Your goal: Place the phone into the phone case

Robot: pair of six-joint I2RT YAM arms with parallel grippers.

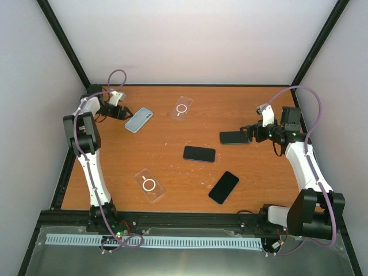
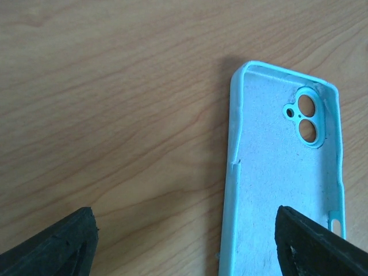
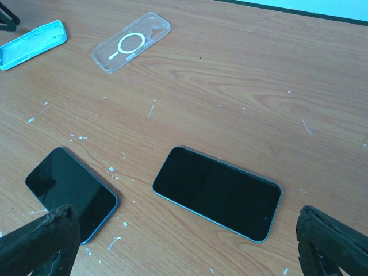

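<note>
Hovering with its jaws spread wide and holding nothing, the left gripper (image 2: 185,221) hung at the near end of the pale blue phone case (image 2: 284,184), which lay hollow side up on the wooden table (image 2: 115,103) with its camera cut-out at the end farthest from the claw. One finger (image 2: 319,244) overlapped the case's near corner in the wrist view, though whether it touched could not be told. Well apart from that case, far to its right, the right gripper (image 3: 187,214) was likewise open and empty, poised well above a dark phone (image 3: 217,192) that lay screen up with a blue rim showing. A second phone (image 1: 199,153) lay between that one and the blue case, a third phone (image 1: 223,187) sat farther from the case toward the arm bases, a clear case (image 1: 183,107) rested near the blue case's right side, and another clear case (image 1: 149,184) lay nearer the bases than the blue case. The step in hand appeared to be the approach, with nothing yet lifted. The next move seemed to call for the left claw to move in and close on the blue case. The phone's long side ran nearly across the right claw's gap, so a wrist turn looked advisable. The phone would then need carrying to the blue case, camera end toward the cut-out, while the left claw steadied the case.
</note>
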